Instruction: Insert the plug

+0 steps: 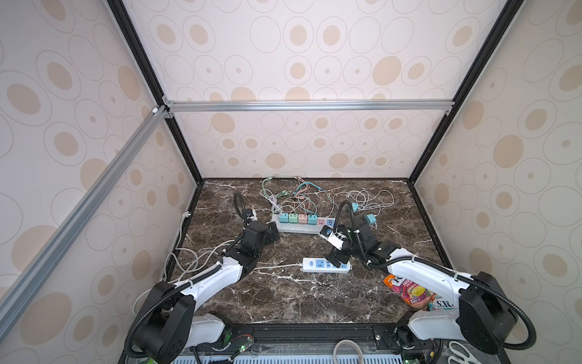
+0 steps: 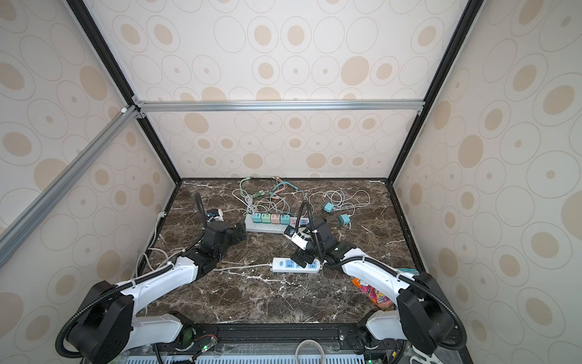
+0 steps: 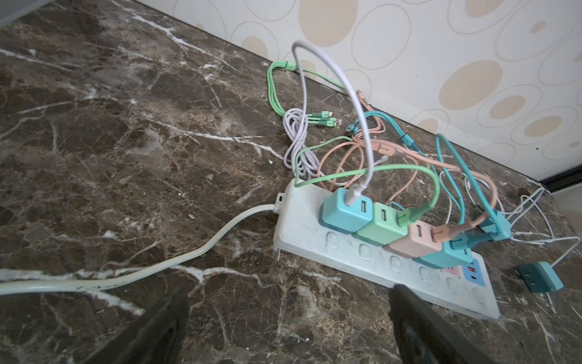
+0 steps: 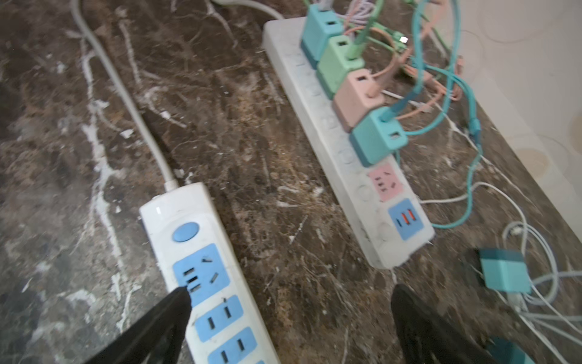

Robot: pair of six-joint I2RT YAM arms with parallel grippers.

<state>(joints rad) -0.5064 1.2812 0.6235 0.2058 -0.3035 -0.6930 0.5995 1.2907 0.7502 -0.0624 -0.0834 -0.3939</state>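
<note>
In both top views the long power strip [image 1: 299, 227] lies across the back half of the dark marble worktop [image 1: 283, 299]. Four charger cubes [image 1: 297, 218] sit in it in a row, and the pink socket and blue USB panel at its right end are bare. A tangle of coloured cables [image 1: 293, 195] lies behind it. The teal plug [image 1: 371, 219] lies loose on the worktop just right of that end. The other teal plug [image 1: 355, 206] lies a little farther back among white cables [image 1: 374, 198]. The short power strip [image 1: 315, 264] with blue sockets lies nearer the front. The left end effector [image 1: 273, 234] sits low at the long strip's left end. The right end effector [image 1: 339, 260] hangs over the short strip's right half. A snack packet [image 1: 406, 288] lies partly under the right arm.

In the left wrist view the left end effector [image 3: 288, 288] stands wide, with only bare worktop between its fingers [image 3: 163, 327]; one fingertip overlaps the long power strip's [image 3: 302, 233] near edge. The teal plug [image 3: 540, 277] lies on its side past the strip's far end.

In the right wrist view, slightly blurred, the right end effector [image 4: 291, 291] is spread wide and holds nothing. One fingertip [image 4: 176, 302] lies over the short power strip's [image 4: 163, 214] first blue socket. The other teal plug [image 4: 504, 271] rests just beyond the long strip's USB end.
</note>
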